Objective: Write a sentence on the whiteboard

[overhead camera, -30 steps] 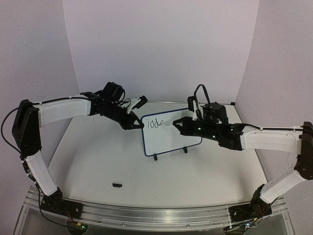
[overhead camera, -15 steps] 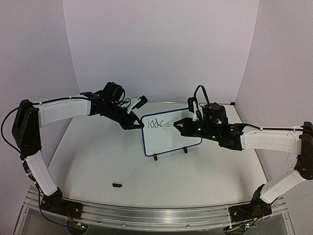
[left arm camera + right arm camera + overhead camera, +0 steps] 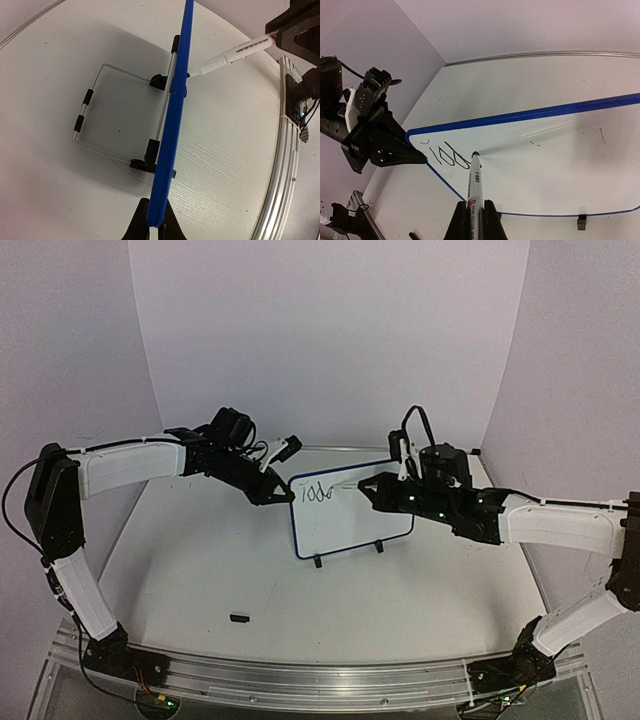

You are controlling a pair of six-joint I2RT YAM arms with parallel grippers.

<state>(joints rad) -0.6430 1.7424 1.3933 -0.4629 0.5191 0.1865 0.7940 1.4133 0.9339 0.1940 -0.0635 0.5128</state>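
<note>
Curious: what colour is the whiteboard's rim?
Blue; the whiteboard rim shows best in the left wrist view.

We read only the opening letters, roughly "Tod", of the thin black handwritten marker script [image 3: 442, 154] on the small white blue-rimmed whiteboard [image 3: 560, 150]; the print on the black-and-white marker pen [image 3: 474, 182] is too small.

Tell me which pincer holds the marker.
The right pincer: it grips the marker, tip on the whiteboard beside the writing. The left pincer clamps the whiteboard's edge instead.
</note>
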